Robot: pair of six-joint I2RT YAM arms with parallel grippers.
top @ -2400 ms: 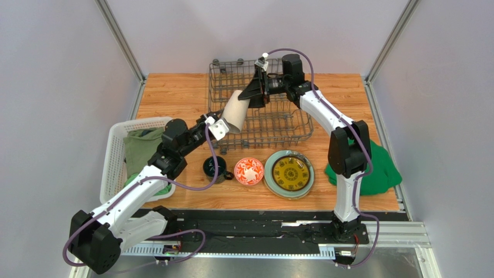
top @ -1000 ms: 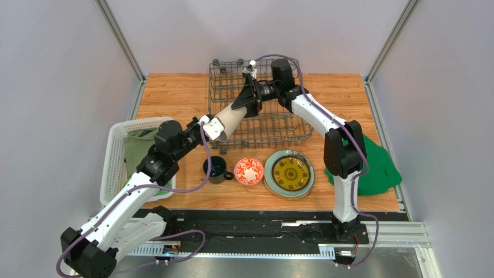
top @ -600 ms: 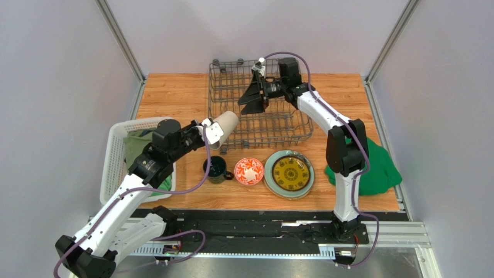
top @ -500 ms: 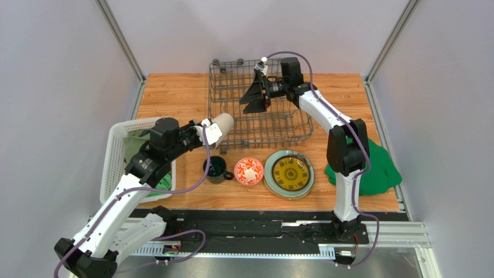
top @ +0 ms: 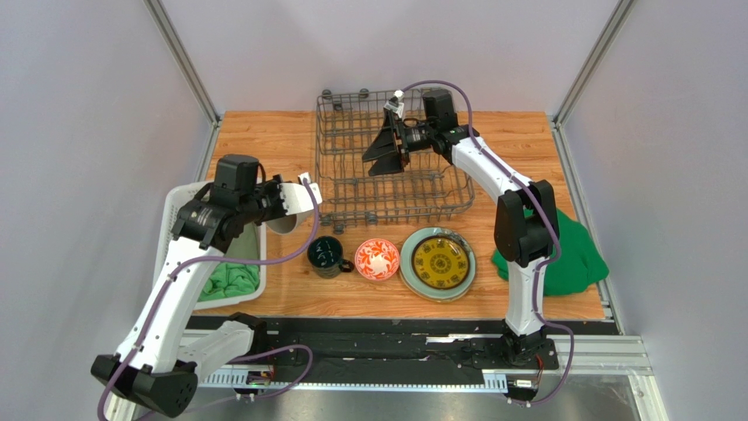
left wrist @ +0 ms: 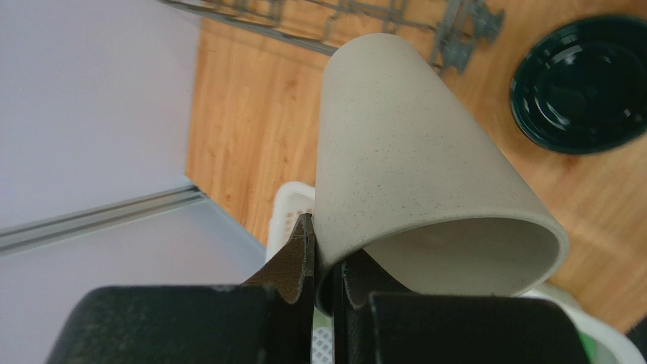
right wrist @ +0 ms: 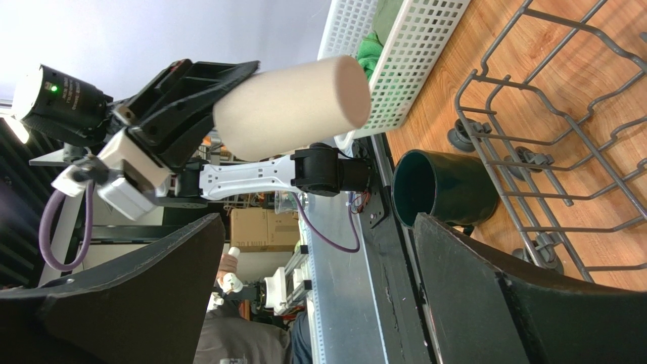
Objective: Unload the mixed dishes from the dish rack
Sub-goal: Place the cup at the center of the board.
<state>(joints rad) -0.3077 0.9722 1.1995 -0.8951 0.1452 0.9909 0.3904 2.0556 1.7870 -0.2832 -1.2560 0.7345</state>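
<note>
The left end effector [left wrist: 319, 236] is clamped on the rim of the beige tumbler [left wrist: 410, 152], with one finger inside the mouth and the other against the outer wall. The tumbler hangs in the air, tipped on its side, over the gap between the white basket [top: 178, 230] and the dark teal mug [top: 325, 254], just off the near left corner of the dish rack [top: 351, 140].

The right end effector [top: 386, 162] hovers over the middle of the rack with its fingers spread wide and nothing between them.

The mug stands on the tabletop [top: 263, 140] in front of the rack. The red-and-white bowl [top: 377, 259] is just beside it on the right. Next in the row is the yellow patterned plate [top: 440, 261], lying on the pale green plate [top: 410, 272]. A green cloth [top: 575, 250] lies at the right edge of the tabletop.
</note>
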